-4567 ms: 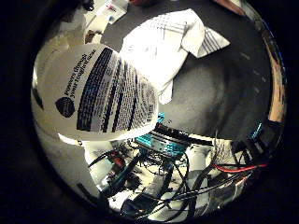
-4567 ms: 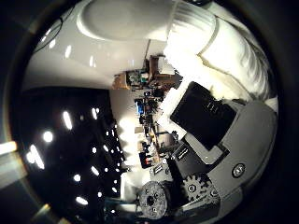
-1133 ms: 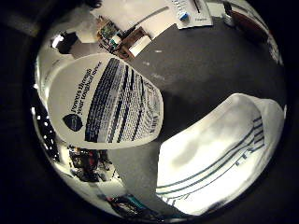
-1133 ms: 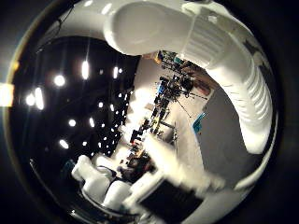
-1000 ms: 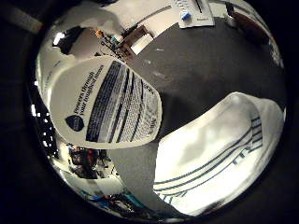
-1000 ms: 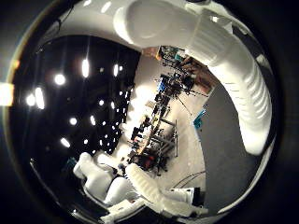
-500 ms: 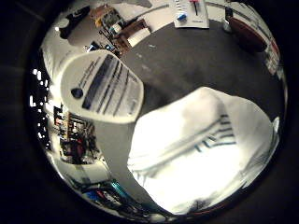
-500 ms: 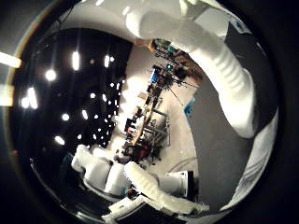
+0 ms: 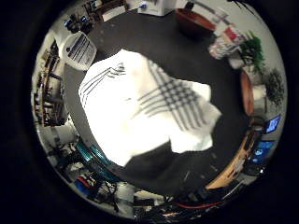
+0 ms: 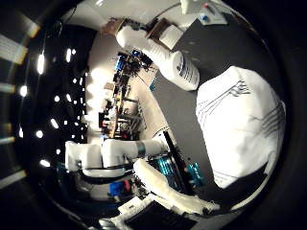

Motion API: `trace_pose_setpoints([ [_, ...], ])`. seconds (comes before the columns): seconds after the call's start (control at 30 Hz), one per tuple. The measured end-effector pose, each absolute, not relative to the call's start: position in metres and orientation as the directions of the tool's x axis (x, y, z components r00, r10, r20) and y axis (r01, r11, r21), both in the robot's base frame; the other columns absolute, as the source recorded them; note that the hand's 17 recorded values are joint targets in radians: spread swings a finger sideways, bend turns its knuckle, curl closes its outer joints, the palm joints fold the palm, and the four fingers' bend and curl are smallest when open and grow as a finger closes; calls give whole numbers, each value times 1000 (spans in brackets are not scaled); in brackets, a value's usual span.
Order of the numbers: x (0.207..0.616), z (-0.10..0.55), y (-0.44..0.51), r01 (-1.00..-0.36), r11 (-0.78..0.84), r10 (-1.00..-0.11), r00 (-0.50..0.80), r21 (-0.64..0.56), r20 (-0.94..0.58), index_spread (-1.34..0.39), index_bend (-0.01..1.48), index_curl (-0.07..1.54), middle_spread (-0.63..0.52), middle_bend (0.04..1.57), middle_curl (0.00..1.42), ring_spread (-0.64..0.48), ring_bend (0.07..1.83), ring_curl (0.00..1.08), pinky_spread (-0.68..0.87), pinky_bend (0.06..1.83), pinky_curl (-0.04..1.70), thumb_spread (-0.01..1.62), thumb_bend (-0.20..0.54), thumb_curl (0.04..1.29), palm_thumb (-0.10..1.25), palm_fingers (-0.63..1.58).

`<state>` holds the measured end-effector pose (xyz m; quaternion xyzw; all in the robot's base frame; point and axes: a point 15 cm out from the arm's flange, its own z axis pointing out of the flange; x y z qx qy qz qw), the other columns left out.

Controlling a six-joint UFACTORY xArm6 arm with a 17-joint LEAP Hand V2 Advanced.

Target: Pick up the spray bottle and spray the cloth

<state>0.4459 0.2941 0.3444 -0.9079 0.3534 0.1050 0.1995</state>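
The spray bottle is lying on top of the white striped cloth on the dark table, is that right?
Not quite. The spray bottle is on the dark table beside the white striped cloth, at its edge, not on top of it. The thumb side palm view shows it best, with the cloth spread flat next to it. It is standing upright, not lying.

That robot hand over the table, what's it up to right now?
The hand is above a dark table, holding nothing. The white spray bottle stands upright on the table beside a white striped cloth, apart from the palm. The cloth lies spread and rumpled under the palm. A brown bowl sits farther off.
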Motion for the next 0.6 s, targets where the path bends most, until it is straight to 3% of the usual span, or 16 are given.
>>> trace_pose_setpoints([
  [0.23,424,398,262,-687,-568,-647,713,-453,-271,-377,199,356,50,171,255,320,195,220,600,581,236,954,-31,371,359,170],
  [0.6,405,418,253,-681,-540,-657,708,-494,-258,-388,198,356,48,170,250,324,194,218,614,587,245,953,-32,375,372,177],
])
